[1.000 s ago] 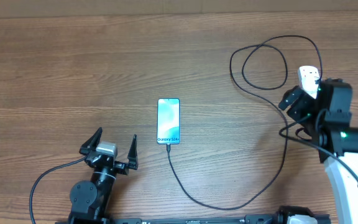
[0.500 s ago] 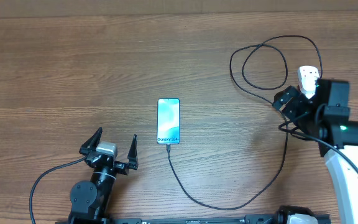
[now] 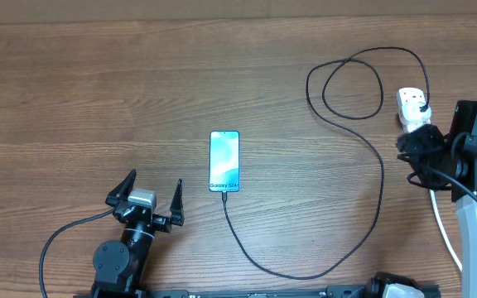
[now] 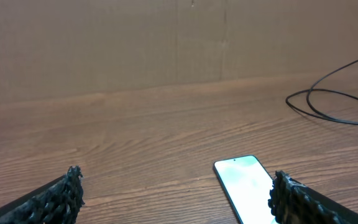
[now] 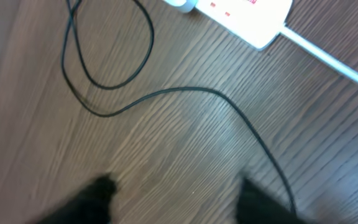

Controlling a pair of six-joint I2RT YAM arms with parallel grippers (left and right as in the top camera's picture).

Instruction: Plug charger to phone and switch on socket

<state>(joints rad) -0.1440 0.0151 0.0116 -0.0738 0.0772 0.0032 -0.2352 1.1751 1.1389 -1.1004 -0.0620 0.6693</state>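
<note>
- Since the earlier overhead views, the right gripper (image 5: 179, 200) has shifted a little near the socket (image 3: 411, 105) toward the table's right edge. Phone, charger and left gripper lie as they did.
- Right gripper: in its wrist view we see the blurred fingertips standing apart with nothing held. Only bare wood lies between them, and a run of the charger (image 3: 381, 199) passes beside one.
- Left gripper (image 3: 156, 177): spread wide and empty, just left of the phone (image 3: 224, 161).
- Phone: flat on the table (image 3: 98, 83), screen lit. The charger's tip appears to meet its near edge, so we judge that step done.
- Socket: at the far right, with a dark plug (image 3: 421, 103) seated in it. We cannot tell whether its red switches (image 5: 227, 13) are on.
- Risk: the cable runs close to the right fingers, so a move toward the switch could snag it and pull the tip from the phone.
- Risk: the strip lies loose, so an off-centre press may slide it rather than toggle the switch.
- Containers: none in view.
</note>
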